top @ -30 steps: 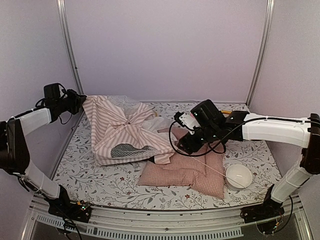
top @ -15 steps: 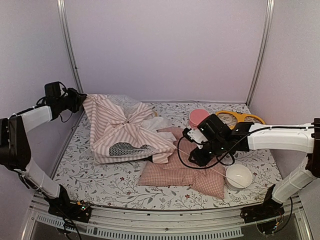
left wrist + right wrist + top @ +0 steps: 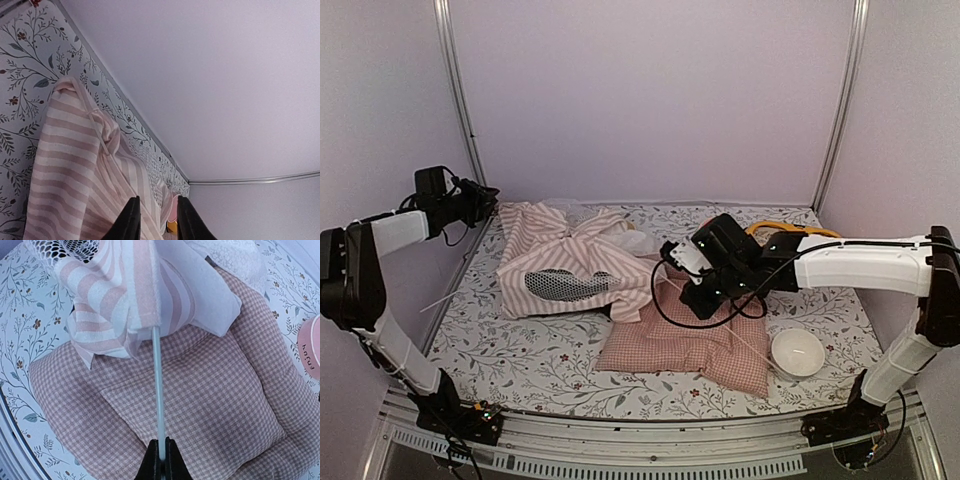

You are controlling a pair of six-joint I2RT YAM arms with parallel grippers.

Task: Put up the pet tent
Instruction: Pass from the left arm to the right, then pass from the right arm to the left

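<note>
The pet tent lies collapsed on the patterned table, pink-and-white striped, with its oval black mesh window facing up. My left gripper hangs at the tent's back-left corner. In the left wrist view it is open, with striped fabric beyond the fingers and nothing between them. My right gripper is over the pink checked cushion. It is shut on a thin white pole that runs into the tent's striped hem.
A white bowl sits right of the cushion. A yellow object lies behind the right arm. A pink round item shows at the right wrist view's edge. Another pole end sticks out left of the tent. Side walls stand close.
My left gripper has opened and let go of the tent, which dropped flat. My right gripper stayed over the cushion and shut on the white pole.
</note>
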